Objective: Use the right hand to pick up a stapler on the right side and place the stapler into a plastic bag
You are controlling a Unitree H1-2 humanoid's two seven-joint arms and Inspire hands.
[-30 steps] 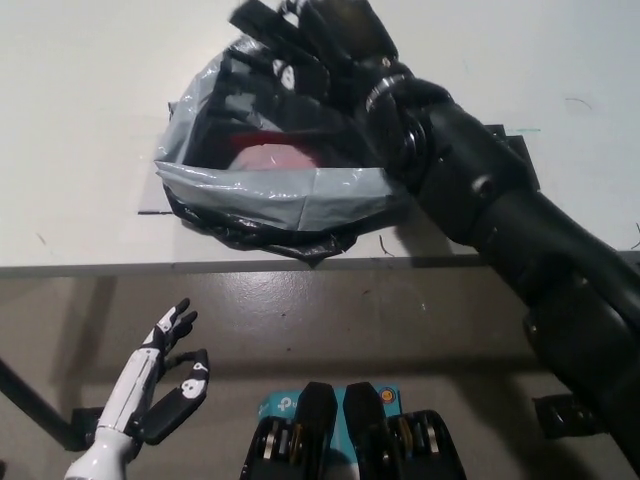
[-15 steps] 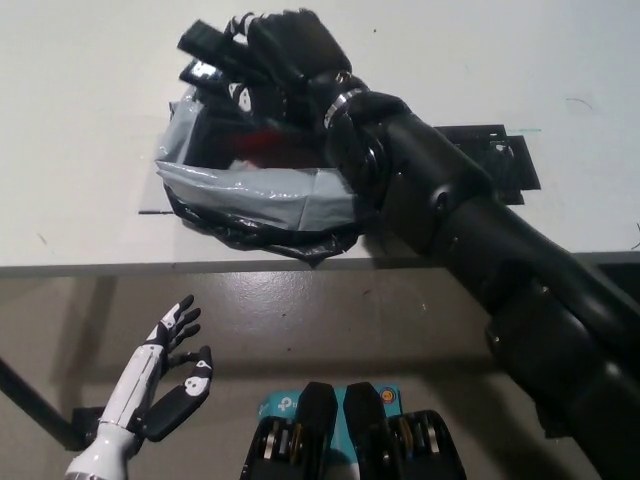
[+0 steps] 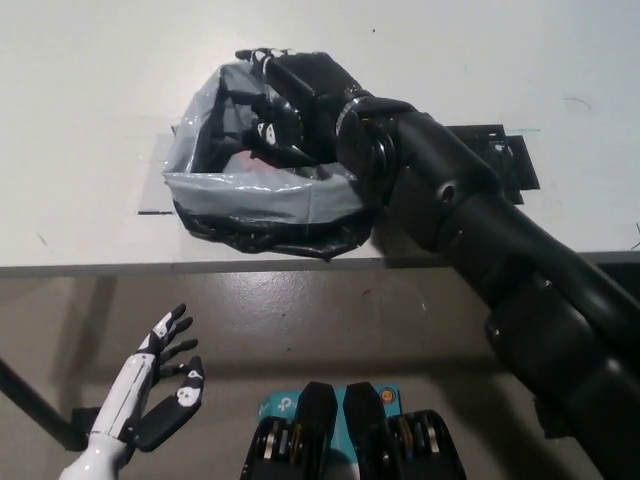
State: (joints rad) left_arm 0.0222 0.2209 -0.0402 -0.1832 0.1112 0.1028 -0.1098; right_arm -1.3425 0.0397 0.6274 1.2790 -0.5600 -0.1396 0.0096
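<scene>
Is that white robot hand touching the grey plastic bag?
Apart. Head view: the white robot hand hangs over the floor, clear of the table where the plastic bag lies.

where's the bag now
Head view: the plastic bag sits left of centre at the table's front edge, right hand reaching into its mouth; left hand idle lower left.

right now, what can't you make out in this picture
Head view:
- stapler: not visible; the right robot hand and the bag wall hide it, so held or released is unclear.
- bag's inside: dark, mostly covered by that hand.
- black flat thing on the table: partly behind the right arm.
The left robot hand rests open, lower left.
</scene>
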